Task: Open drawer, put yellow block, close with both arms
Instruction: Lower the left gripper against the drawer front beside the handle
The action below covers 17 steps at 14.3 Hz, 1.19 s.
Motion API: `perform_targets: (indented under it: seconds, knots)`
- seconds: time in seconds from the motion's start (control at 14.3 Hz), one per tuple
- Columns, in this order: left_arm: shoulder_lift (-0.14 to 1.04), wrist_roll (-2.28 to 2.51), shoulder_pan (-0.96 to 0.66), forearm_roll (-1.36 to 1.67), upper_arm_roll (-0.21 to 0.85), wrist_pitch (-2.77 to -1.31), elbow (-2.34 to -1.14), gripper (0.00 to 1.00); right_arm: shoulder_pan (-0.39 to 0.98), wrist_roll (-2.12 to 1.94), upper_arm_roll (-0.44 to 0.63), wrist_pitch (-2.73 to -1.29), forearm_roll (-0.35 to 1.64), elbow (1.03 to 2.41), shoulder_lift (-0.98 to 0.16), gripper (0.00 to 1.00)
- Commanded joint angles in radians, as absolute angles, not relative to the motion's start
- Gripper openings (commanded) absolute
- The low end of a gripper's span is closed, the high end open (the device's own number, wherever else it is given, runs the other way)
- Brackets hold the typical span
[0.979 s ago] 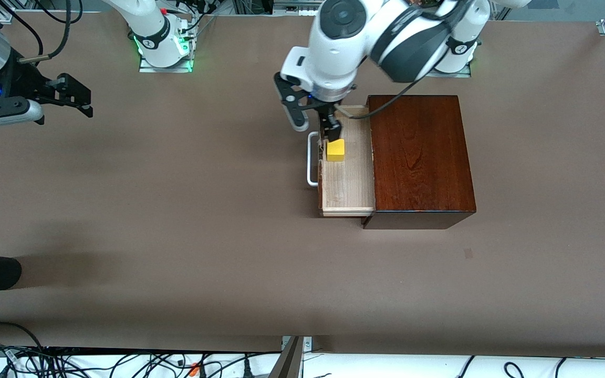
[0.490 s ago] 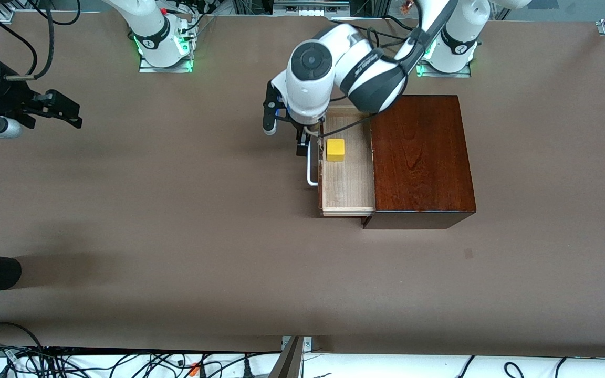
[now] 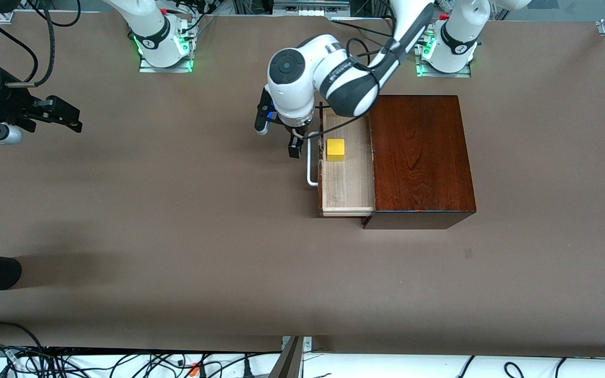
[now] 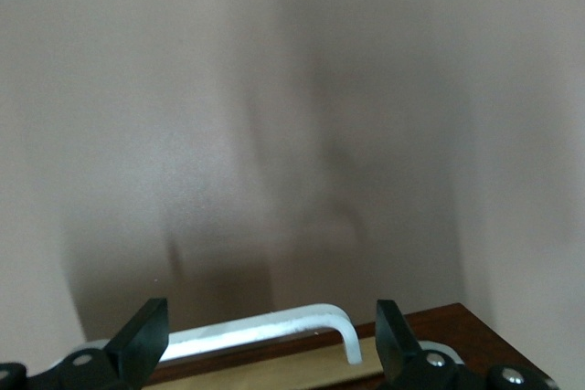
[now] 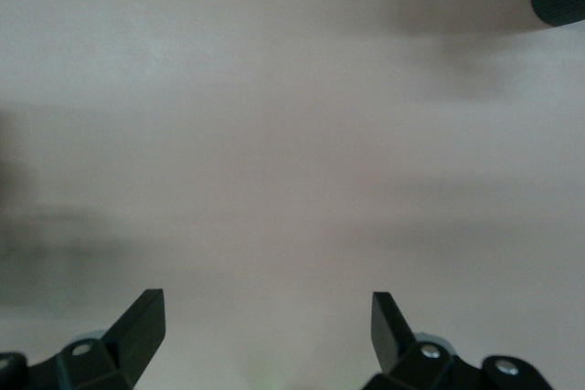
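A brown desk (image 3: pixel 176 220) is filling the front view, with cables trailing along its bottom edge and the two green-lit arm bases standing along the top. Right of centre in the frame the glossy mahogany box (image 3: pixel 420 157) is sitting with the drawer (image 3: pixel 347 184) pulled out toward the right arm's end of the desk, its pale tray showing. The yellow block (image 3: pixel 335 149) is lying inside the drawer, in the part of the tray farther from the front camera, close to the drawer front. The white handle (image 3: pixel 310 163) is sticking out from that front.

The left pincer (image 3: pixel 293 143) is hanging just above centre of the frame, right beside the handle; its fingers (image 4: pixel 146 340) are spread apart and empty, and in its own wrist view the handle is lying between them, though whether a finger is touching the bar I can't quite make out.

The right pincer (image 3: pixel 63 113) is waiting at the upper left edge of the frame over bare desk, released, its fingers (image 5: pixel 137 326) wide apart and carrying nothing.
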<state>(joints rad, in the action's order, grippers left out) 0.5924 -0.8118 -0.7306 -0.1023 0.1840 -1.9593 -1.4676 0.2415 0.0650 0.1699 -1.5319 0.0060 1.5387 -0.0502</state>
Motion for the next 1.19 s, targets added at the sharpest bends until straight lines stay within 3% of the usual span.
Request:
perform_targets:
  seconds: [0.0,1.12]
  knots:
    - [0.617,-0.801,-0.741,-0.167,0.170,-1.973,-1.451,1.00,0.238,0.069,0.169,-1.539,0.026,1.525,-0.064,1.00]
    - [0.592,-0.802,-0.684,-0.271,0.156,-1.856,-1.456,1.00,0.249,0.071,0.160,-1.569,0.031,1.525,-0.064,1.00]
